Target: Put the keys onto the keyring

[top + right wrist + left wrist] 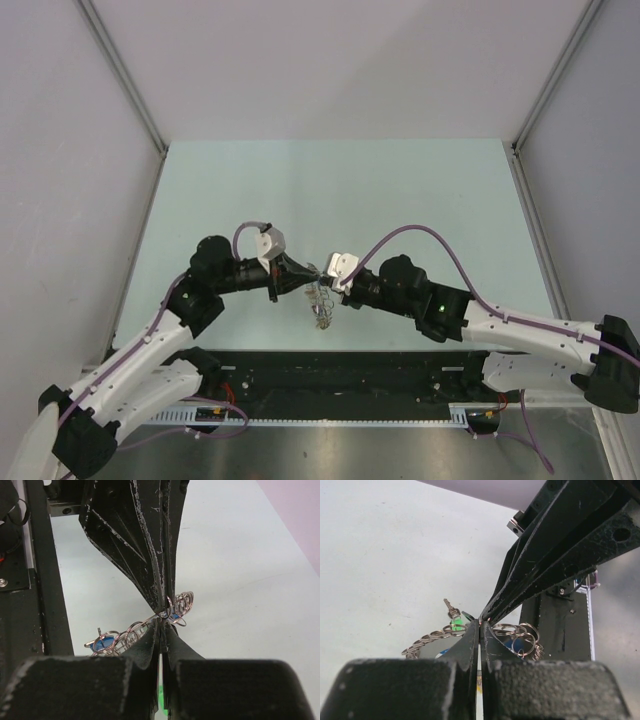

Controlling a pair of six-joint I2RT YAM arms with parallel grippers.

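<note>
Pale mint table (pixel 330 180) — black mounting rail (pixel 330 375) along its near edge.

From my remote seat I see a pale mint-green table (pixel 330 180) filling the middle of the overhead view, matte and evenly lit. Plain white wall panels (pixel 340 60) close it in at 9, 12 and 3 o'clock. Grey metal posts (pixel 125 75) slant away toward 11 and 1 o'clock. A black rail (pixel 330 375) and a brushed steel strip (pixel 330 450) cross at 6 o'clock.

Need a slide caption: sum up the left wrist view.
Left gripper and right gripper, both shut, meet at the keyring, green key alongside.
</note>
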